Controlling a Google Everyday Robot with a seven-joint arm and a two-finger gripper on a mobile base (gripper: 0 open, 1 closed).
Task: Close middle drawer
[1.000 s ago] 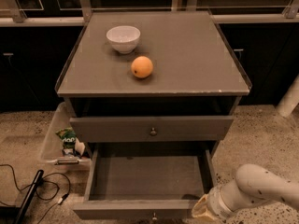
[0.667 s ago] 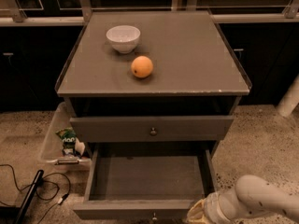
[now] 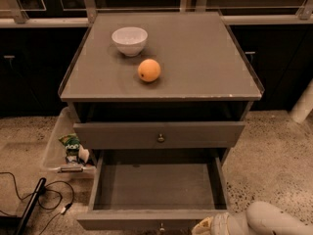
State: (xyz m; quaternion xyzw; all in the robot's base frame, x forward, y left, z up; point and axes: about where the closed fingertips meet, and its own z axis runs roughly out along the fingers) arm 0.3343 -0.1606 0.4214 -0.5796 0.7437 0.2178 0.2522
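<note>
The middle drawer (image 3: 156, 186), a wide, shallow grey wooden drawer, was seen pulled well out of the grey desk (image 3: 205, 58), with its flat front lying along the bottom edge of the view. The gripper (image 3: 208, 227), a pale part at the end of the single arm, was placed at the 5 o'clock corner of the view, just beside the right end of that front. Whether contact was made could not be told, but the gripper was set narrow. From the gripper, the drawer front stretched away toward 9 o'clock, its long axis running from 9 to 3 o'clock, while the desk body into which it must be slid lay toward 12 o'clock. A push toward 12 o'clock was therefore judged to be called for, and one applied so far off centre was judged liable to skew the drawer. Two grey drawers were counted, the other being the upper drawer (image 3: 122, 135), nearly shut; a lowest one was hidden. Two small round brass knobs were counted, one on each front. On the desk top, one white ceramic bowl (image 3: 129, 39) and one round orange (image 3: 149, 70) were counted, near each other.
</note>
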